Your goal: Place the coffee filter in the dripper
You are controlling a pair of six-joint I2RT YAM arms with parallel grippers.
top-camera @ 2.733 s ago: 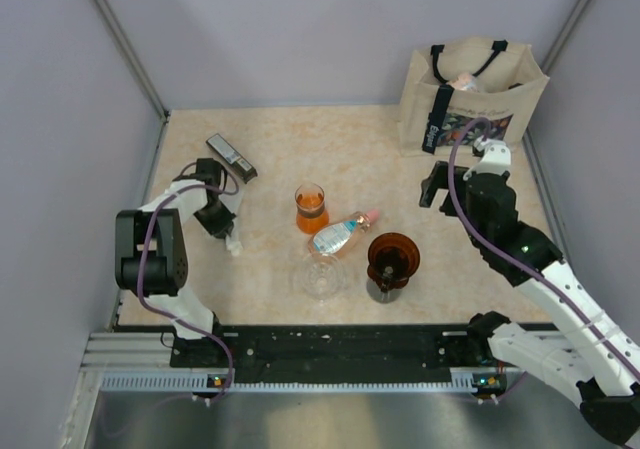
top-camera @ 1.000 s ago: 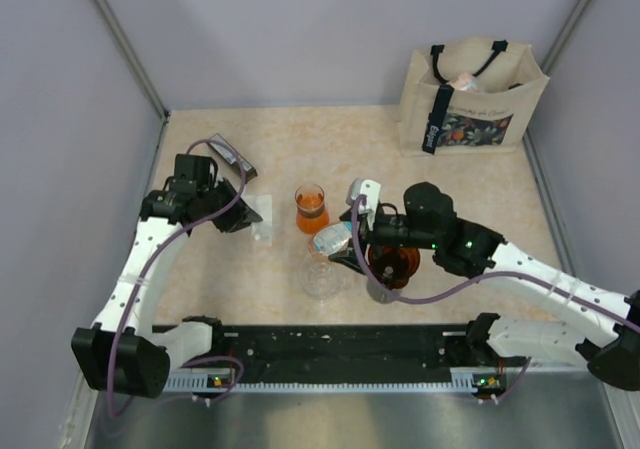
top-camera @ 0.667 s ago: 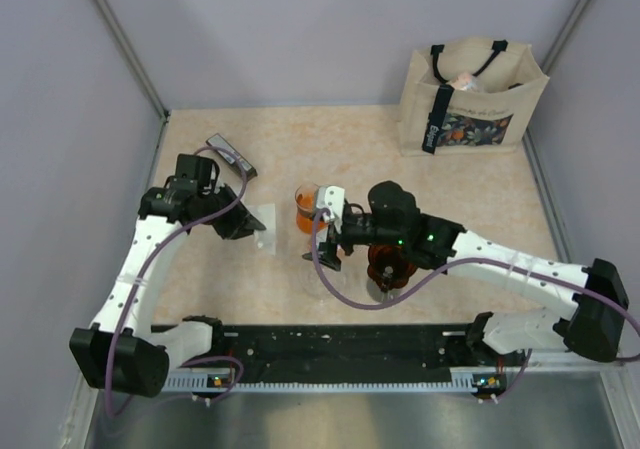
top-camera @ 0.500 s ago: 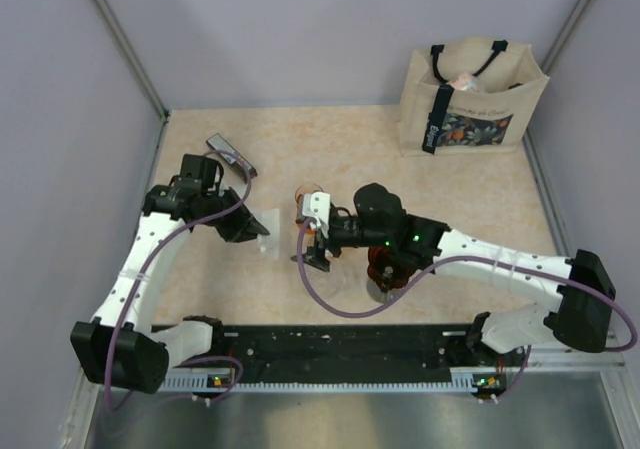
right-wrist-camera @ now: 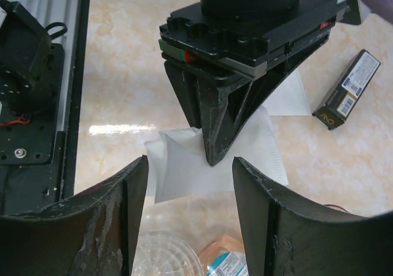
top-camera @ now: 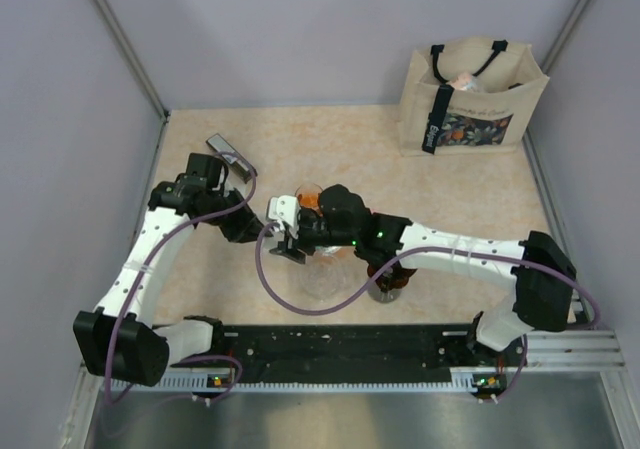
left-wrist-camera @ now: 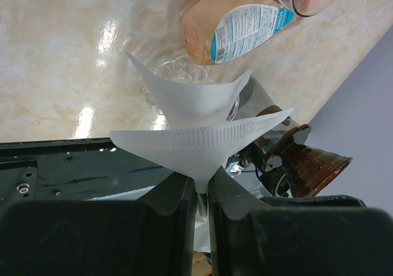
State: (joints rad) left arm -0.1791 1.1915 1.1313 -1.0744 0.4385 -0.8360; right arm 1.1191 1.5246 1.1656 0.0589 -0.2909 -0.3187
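Coffee filter point(left-wrist-camera: 198, 145) pinched by its narrow folded end in the left end effector point(left-wrist-camera: 198, 187), clenched tight on the paper, wide mouth fanned out and partly parted into 2 layers. Held in the air above the worktop point(top-camera: 380, 149), left of centre, touching nothing else.

Changed within the last 3 seconds: right end effector point(right-wrist-camera: 189, 165) swung from beside the tote bag point(top-camera: 470, 89) right across the middle, now directly facing the filter, jaws spread wide on either side of it and closing. Left side meanwhile brought in from the left edge toward the centre, paper raised.

Dripper point(left-wrist-camera: 316, 165) standing upright off to the right of the meeting point, beyond the clear glass cup point(top-camera: 322, 277), well apart from the filter and with no paper in it.

Judged from this: looks like a handover, or a 2-handed opening of the cone, being set up rather than the placing itself. Insertion not yet begun; roughly the middle of the job. Risk of the thin paper crumpling or slipping with an off-centre closing of the right jaws.
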